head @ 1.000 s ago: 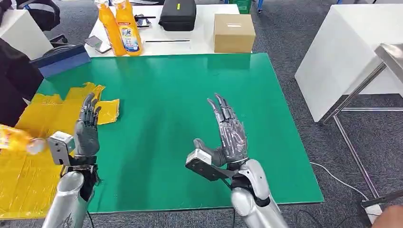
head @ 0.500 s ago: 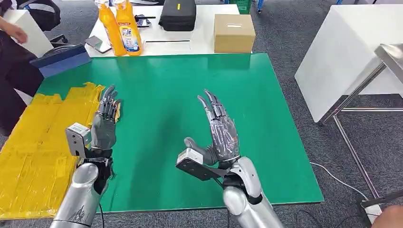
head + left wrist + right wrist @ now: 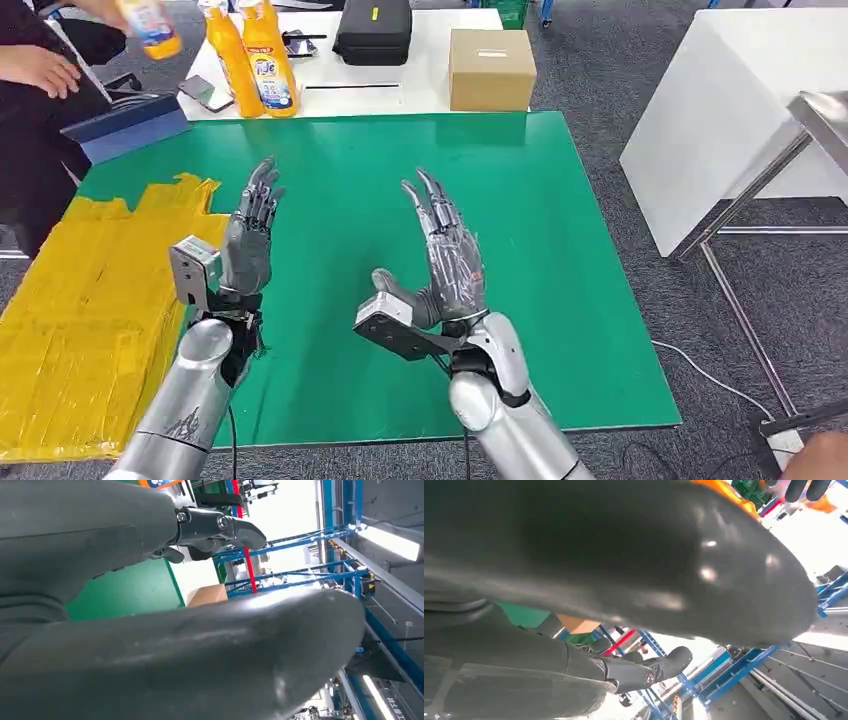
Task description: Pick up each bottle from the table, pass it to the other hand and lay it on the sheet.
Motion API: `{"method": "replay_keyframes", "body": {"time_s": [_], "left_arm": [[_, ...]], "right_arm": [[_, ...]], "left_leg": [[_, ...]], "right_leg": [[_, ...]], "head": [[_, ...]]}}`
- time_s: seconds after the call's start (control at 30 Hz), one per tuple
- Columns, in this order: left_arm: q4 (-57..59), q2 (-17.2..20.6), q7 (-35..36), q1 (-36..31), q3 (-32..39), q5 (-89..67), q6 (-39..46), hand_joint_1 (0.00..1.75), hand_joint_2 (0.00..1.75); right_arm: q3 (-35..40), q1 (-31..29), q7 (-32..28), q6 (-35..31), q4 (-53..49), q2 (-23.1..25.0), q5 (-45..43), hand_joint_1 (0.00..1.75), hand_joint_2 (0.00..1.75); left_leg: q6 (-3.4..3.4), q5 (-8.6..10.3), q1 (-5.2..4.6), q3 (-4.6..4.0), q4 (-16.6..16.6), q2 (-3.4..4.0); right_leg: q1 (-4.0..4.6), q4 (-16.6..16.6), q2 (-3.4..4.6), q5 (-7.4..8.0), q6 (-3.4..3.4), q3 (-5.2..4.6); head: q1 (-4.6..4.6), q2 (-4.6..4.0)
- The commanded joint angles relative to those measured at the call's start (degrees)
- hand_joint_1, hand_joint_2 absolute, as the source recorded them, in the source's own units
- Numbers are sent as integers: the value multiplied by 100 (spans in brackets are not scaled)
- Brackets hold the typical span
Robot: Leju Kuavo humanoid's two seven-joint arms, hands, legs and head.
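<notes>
**Bottles off the green mat, both hands empty**

Bottles: one orange bottle (image 3: 150, 27) held up in a person's hand (image 3: 110, 8) at far left rear, label blurred, unreadable. Two more orange bottles (image 3: 252, 58) upright, touching, on the white table (image 3: 420, 88) behind the green mat (image 3: 420, 200); blue-and-white label on the right-hand one, large lettering too small to read with certainty.

Left to right across the head view:
- Person's other hand (image 3: 38, 68) and dark sleeve at left edge, near a blue folder (image 3: 128, 122).
- Yellow sheet (image 3: 90, 300) spread over the mat's left part, wrinkled, nothing lying on it.
- Left hand (image 3: 248, 245) raised above the mat just beside the sheet's right edge, fingers extended and apart, holding nothing. Left wrist view: thick grey thumb across the frame, dark fingers (image 3: 215, 527) uncurled.
- Right hand (image 3: 445, 265) raised over mid-mat, palm turned toward the left hand, fingers spread, thumb out, holding nothing. Right wrist view: same, fingers (image 3: 644, 670) open.
- Black case (image 3: 373, 30) on the white table, small yellow tag on top, no legible text.
- Cardboard box (image 3: 492, 68) beside it, pale label strip, unreadable.
- White cabinet (image 3: 720, 130) and metal frame (image 3: 760, 200) on grey carpet at right.
</notes>
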Motion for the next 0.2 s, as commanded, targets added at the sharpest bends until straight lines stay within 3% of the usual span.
{"method": "replay_keyframes", "body": {"time_s": [0.03,0.2], "left_arm": [[346,72,21,-295,-59,-14,33,0,0],[292,134,11,-186,5,-9,44,0,0]], "right_arm": [[-53,-251,-49,-66,441,-45,-37,0,0],[-68,-142,-70,-98,398,-99,-49,0,0]], "left_leg": [[-6,-1,-2,7,2,-1],[-6,-1,-2,10,-2,3]], "right_leg": [[-1,1,-7,-2,-4,9],[-1,-2,-2,-1,-4,10]], "head": [[0,0],[0,0]]}}
